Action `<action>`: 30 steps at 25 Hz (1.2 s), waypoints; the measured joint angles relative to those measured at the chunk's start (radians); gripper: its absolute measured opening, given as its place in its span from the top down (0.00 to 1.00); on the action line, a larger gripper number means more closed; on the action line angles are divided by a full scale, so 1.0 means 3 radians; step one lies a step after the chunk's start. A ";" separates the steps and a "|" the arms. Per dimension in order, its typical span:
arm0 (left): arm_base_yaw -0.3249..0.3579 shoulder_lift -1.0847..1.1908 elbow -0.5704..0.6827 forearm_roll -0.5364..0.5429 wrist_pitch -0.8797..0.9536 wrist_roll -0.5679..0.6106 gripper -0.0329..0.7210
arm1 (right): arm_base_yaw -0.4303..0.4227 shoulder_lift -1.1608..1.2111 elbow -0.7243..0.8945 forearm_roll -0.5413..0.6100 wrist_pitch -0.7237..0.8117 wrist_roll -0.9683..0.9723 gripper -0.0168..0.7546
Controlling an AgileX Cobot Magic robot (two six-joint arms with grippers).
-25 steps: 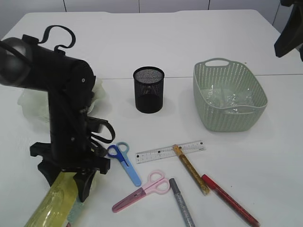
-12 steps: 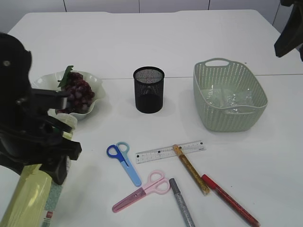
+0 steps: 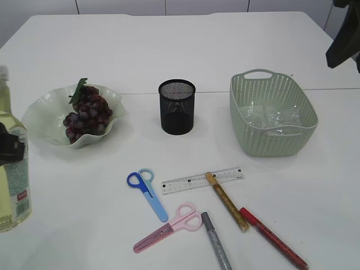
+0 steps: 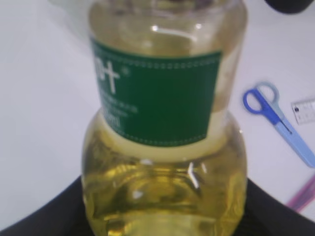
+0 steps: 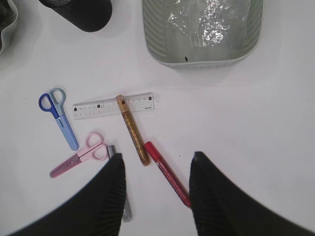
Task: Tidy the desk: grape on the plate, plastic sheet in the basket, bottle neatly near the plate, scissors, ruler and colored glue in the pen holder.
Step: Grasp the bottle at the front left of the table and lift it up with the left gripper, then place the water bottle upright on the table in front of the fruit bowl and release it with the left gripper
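A bottle of yellow liquid stands upright at the far left, left of the plate that holds the grape bunch. My left gripper is shut on the bottle, black fingers on both sides. The plastic sheet lies in the green basket. Blue scissors, pink scissors, the ruler and the gold, silver and red glue pens lie on the table. My right gripper hangs open high above the red glue.
The black mesh pen holder stands between plate and basket. The right arm shows at the top right edge. The ruler has the gold glue lying across it.
The left arm has swung left, out of the middle of the view, taking the bottle from a slant to upright at the left edge. The plate and grapes now show. The right arm is still.
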 joint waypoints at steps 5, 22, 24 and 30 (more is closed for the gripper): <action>0.0000 -0.0399 0.0395 0.0995 -0.0433 -0.0585 0.39 | 0.0000 0.0000 0.0000 0.0000 0.0006 -0.0005 0.56; 0.0000 -0.0462 0.1152 0.4303 -0.0792 -0.4274 0.40 | 0.0000 0.0000 0.0000 -0.0050 0.0006 -0.0005 0.57; 0.0000 -0.0462 0.1197 0.4315 -0.0678 -0.4423 0.40 | 0.0000 0.0000 0.0000 -0.0050 0.0006 -0.0005 0.57; 0.0000 -0.0367 0.1290 0.4326 -0.0713 -0.4668 0.40 | 0.0000 0.0000 0.0000 -0.0086 0.0006 -0.0025 0.57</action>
